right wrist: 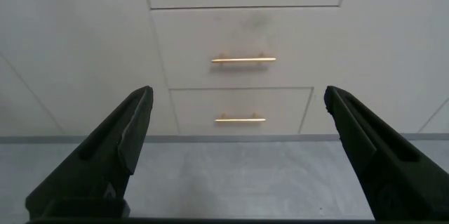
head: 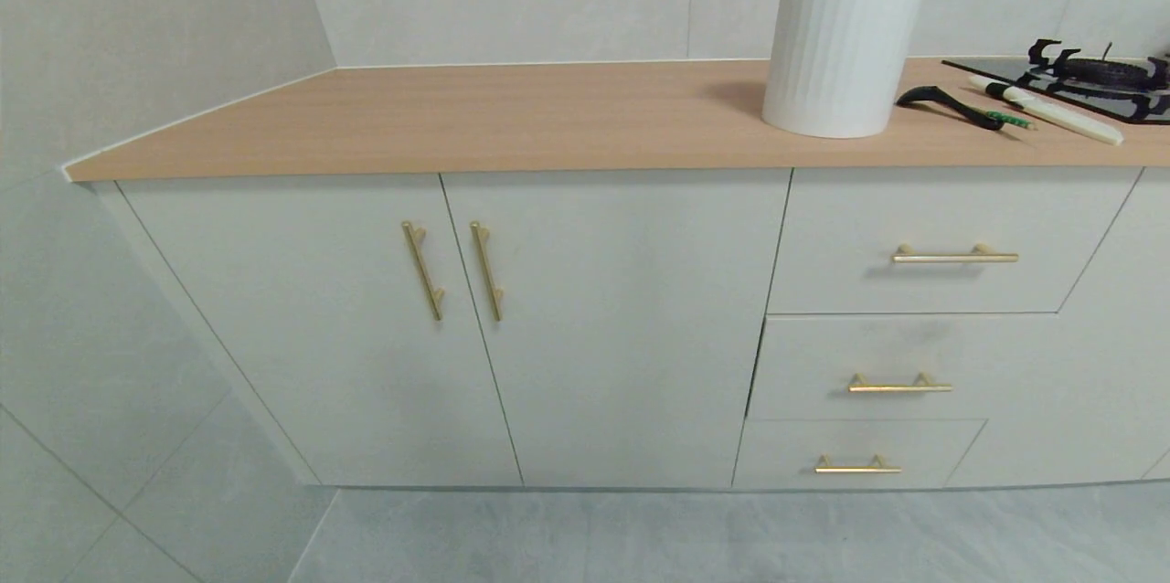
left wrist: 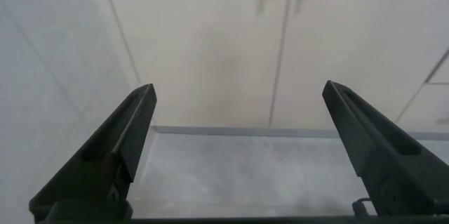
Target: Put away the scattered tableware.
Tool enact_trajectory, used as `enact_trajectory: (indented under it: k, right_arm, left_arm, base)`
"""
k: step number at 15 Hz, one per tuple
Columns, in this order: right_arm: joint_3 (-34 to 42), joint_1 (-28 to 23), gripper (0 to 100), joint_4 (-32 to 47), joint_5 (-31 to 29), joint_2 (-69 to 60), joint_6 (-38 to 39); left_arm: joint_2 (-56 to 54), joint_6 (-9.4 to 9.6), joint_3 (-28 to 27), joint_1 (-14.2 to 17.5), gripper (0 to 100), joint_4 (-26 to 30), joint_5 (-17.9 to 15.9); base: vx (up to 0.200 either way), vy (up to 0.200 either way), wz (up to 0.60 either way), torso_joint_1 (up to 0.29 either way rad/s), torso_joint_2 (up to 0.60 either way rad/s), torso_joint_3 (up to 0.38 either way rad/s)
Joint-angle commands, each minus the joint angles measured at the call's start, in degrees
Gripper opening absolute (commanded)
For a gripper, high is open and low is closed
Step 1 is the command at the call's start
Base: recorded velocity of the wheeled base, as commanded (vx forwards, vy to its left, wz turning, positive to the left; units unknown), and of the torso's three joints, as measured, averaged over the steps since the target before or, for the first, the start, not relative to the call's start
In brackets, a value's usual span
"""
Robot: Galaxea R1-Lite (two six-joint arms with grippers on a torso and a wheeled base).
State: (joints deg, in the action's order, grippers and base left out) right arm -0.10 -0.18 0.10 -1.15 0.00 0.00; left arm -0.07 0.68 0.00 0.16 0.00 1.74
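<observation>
On the wooden countertop (head: 475, 117), at the right, stands a tall white ribbed container (head: 845, 30). Beside it lie a black-handled utensil (head: 951, 103), a small green-handled piece (head: 1005, 119) and a long white utensil (head: 1047, 110). My left gripper (left wrist: 238, 97) hangs low in front of the cabinet doors (left wrist: 231, 41), open, nothing between its fingers. My right gripper (right wrist: 238, 101) is low in front of the drawers (right wrist: 242, 59), open and empty too.
Two cabinet doors with gold handles (head: 452, 268) are shut. Three drawers with gold handles (head: 955, 256) stack at the right. A black stove burner (head: 1097, 71) sits at the far right of the counter. Tiled wall closes the left side; grey floor (head: 640, 537) lies below.
</observation>
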Motion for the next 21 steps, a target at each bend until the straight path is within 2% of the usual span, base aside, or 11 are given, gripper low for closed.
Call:
enact_trajectory:
  k: [1,4,11,17,21]
  right_arm:
    - [0.0,0.0,100,0.0,0.0,0.1,0.0]
    - [0.0,0.0,100,0.0,0.0,0.1,0.0]
    - [0.0,0.0,100,0.0,0.0,0.1,0.0]
    - [0.0,0.0,100,0.0,0.0,0.1,0.0]
    - [0.0,0.0,100,0.0,0.0,0.1,0.0]
  left_arm:
    - [0.1,0.02,0.0,0.0,100,0.0,0.0]
    - [0.1,-0.24,0.0,0.0,100,-0.1,0.0]
    - [0.1,-0.68,0.0,0.0,100,0.0,0.0]
    - [0.1,-0.86,0.0,0.0,100,0.0,0.1]
    - [0.1,-0.86,0.0,0.0,100,0.0,0.1]
  base:
    - [0.0,-0.2,0.0,-0.002,0.0,0.007]
    - [0.0,-0.2,0.0,0.01,0.0,0.002]
    - [0.0,0.0,0.0,0.0,0.0,0.0]
    - [0.2,0.0,0.0,0.001,0.0,0.003]
    - [0.0,0.0,0.0,0.0,0.0,0.0]
